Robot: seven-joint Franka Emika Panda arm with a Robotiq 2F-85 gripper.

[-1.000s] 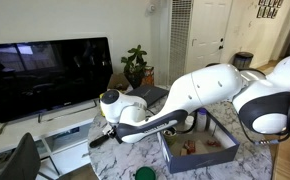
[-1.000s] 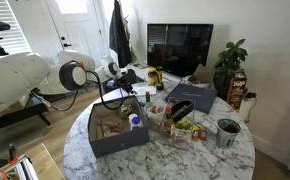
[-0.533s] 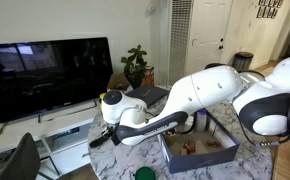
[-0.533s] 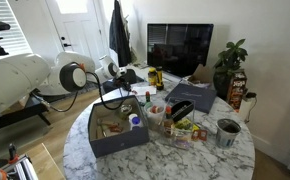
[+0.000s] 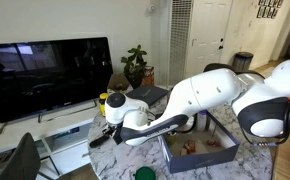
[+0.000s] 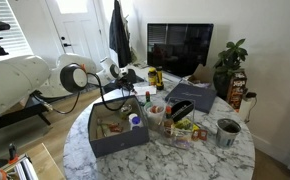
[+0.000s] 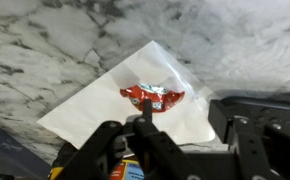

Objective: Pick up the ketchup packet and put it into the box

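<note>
In the wrist view the ketchup packet (image 7: 153, 96), a small crumpled red sachet, lies on a white paper napkin (image 7: 105, 100) on the marble table. My gripper (image 7: 185, 125) is open, with one finger (image 7: 145, 128) touching or just short of the packet's near edge and the other (image 7: 235, 122) well to its right. Nothing is between the jaws. The box (image 5: 200, 152), with dark walls, stands on the table in both exterior views (image 6: 118, 135) and holds some items. The gripper (image 6: 121, 90) is low beside the box's far side. The packet is hidden in one exterior view and shows as a small red spot by the fingertips in the other.
A dark box lid (image 6: 190, 95), food containers (image 6: 180, 125) and a metal cup (image 6: 227, 132) crowd the round marble table. A TV (image 5: 45, 70) and a plant (image 5: 137, 65) stand behind. A green object (image 5: 143, 173) lies near the table's front edge.
The arm has shifted only slightly near the table's edge. A yellow object still shows behind the wrist. Nothing has been taken hold of.
</note>
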